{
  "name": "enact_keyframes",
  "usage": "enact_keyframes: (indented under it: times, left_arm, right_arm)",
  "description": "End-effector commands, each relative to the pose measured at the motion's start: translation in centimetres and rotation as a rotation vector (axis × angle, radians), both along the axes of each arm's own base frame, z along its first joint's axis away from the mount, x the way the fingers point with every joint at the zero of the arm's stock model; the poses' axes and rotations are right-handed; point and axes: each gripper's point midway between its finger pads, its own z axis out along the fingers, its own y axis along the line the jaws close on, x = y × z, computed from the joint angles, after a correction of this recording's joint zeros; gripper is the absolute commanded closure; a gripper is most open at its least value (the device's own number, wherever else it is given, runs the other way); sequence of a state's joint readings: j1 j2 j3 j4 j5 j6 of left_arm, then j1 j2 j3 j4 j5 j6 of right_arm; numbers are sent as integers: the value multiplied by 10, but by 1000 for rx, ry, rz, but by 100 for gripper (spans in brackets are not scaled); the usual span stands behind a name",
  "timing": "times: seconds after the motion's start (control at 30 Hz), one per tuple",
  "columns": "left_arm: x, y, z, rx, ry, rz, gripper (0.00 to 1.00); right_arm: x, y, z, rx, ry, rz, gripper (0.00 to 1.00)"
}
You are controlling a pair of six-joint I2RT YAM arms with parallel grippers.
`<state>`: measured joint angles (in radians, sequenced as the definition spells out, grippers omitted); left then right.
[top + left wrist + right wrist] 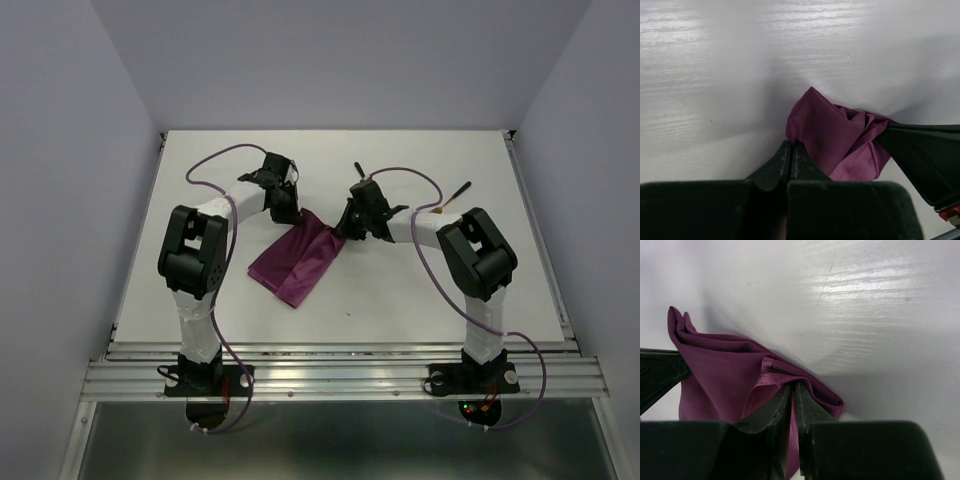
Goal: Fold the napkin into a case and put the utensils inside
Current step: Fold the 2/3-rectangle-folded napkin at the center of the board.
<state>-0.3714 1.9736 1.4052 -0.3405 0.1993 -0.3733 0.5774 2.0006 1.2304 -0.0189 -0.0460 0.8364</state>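
Two grippers at the napkin [297, 258]. The right gripper [794, 385] is pinching a fold, and the left gripper [791, 144] has its jaws together at the edge.

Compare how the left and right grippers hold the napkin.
The left gripper nips the napkin just at its edge, at the fingertips; the right gripper has cloth running between its fingers. The left gripper takes the far left corner, the right gripper the far right. Both are shut.

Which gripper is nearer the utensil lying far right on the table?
Right. The right gripper pinches the napkin left of the utensil; the left gripper sits farther left.
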Motion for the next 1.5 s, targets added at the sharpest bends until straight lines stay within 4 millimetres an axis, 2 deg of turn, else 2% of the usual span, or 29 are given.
enact_keyframes:
  times: [0.0, 0.23, 0.4, 0.73, 0.9, 1.03, 1.1, 1.2, 1.23, 1.27, 1.33, 1.37, 1.47]
  left_arm:
    - [4, -8, 49, -59, -95, -31, 100]
    - [4, -7, 61, -56, -112, -30, 100]
    - [4, -6, 60, -41, -112, -47, 100]
    - [2, -16, 67, -37, -109, -54, 100]
    - [0, -21, 72, -29, -124, -53, 100]
    - [4, -27, 64, -9, -116, -81, 100]
    - [5, -30, 58, -7, -108, -97, 100]
    - [11, -36, 48, 3, -96, -117, 100]
    - [14, -38, 45, 10, -94, -125, 100]
    - [16, -39, 46, 13, -99, -131, 100]
    - [19, -41, 41, 20, -97, -142, 100]
    - [20, -42, 40, 20, -98, -147, 100]
    - [22, -44, 34, 29, -91, -162, 100]
  right_arm:
    - [-1, -5, -18, -54, 41, -30, 86]
    - [2, -14, -22, -81, 43, -95, 86]
    - [5, -16, -13, -64, 35, -133, 88]
    - [10, -12, -15, -53, 45, -151, 88]
    - [6, -15, -17, -54, 55, -165, 88]
    - [1, -23, -9, -49, 48, -200, 87]
    - [-1, -24, 1, -28, 37, -215, 87]
    - [-11, -30, 3, -2, 46, -237, 87]
    - [-11, -30, 13, 30, 29, -257, 87]
    - [-20, -37, 6, 21, 45, -271, 87]
    - [-23, -42, 15, 39, 28, -297, 87]
    - [-29, -46, 10, 33, 37, -301, 87]
    - [-31, -46, 15, 34, 25, -278, 85]
